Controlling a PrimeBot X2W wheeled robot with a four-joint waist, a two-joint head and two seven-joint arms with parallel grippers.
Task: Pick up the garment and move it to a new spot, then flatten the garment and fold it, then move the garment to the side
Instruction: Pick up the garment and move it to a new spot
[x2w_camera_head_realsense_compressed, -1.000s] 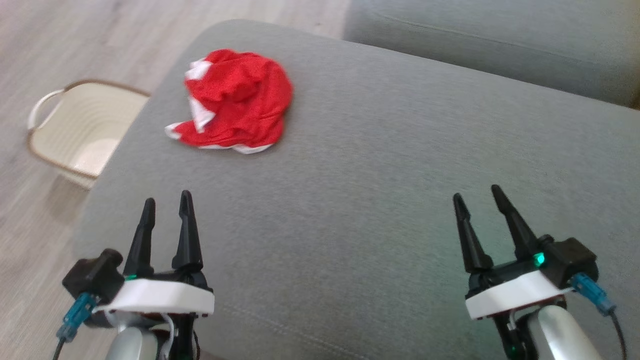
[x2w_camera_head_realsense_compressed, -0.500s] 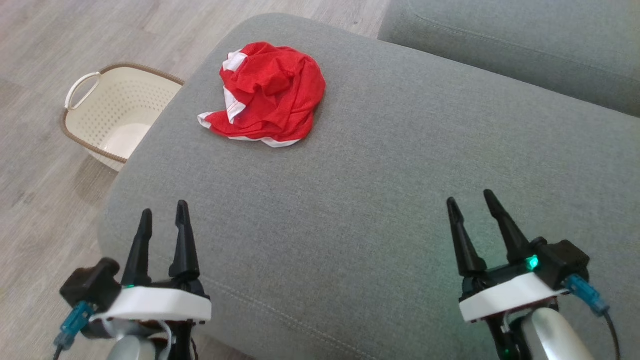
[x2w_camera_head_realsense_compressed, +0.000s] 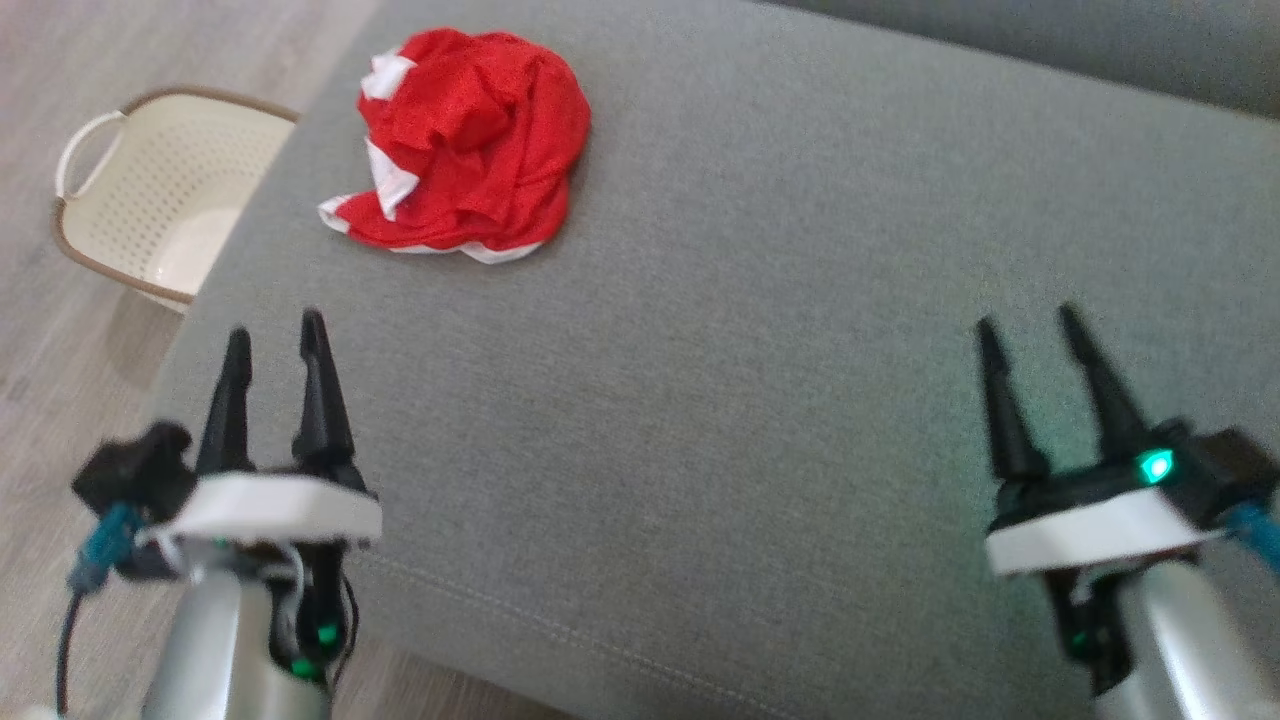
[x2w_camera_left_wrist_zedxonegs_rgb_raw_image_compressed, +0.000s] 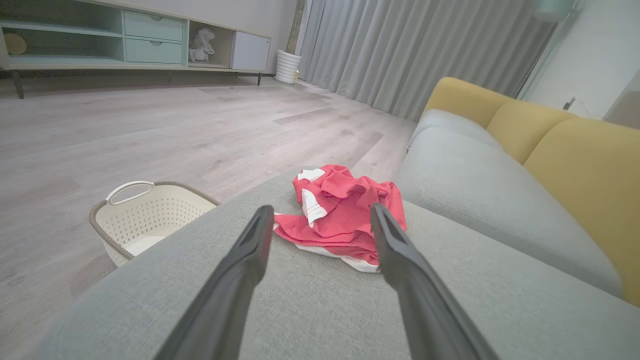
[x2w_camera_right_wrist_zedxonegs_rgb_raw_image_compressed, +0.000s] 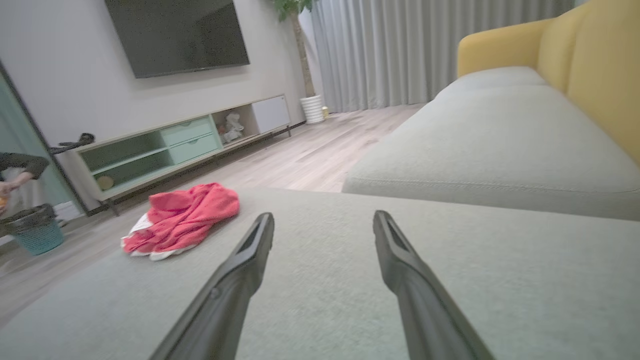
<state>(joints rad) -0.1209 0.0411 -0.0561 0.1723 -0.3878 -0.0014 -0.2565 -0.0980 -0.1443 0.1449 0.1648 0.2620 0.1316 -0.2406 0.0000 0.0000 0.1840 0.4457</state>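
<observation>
Your left gripper (x2w_camera_head_realsense_compressed: 275, 327) and right gripper (x2w_camera_head_realsense_compressed: 1029, 319): jaws wide apart on both, holding nothing. The crumpled red-and-white fabric garment (x2w_camera_head_realsense_compressed: 465, 140) lies ahead of the left jaws, well apart, on the grey sofa cushion (x2w_camera_head_realsense_compressed: 750, 350). Since a second ago the head camera and both grippers shifted. The garment is untouched and the pickup hasn't started.

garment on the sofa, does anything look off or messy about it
The red-and-white garment lies crumpled in a heap near the left edge of the grey cushion, not spread flat. Nothing looks spilled or damaged; the cream basket stands upright on the floor beside the cushion.
</observation>
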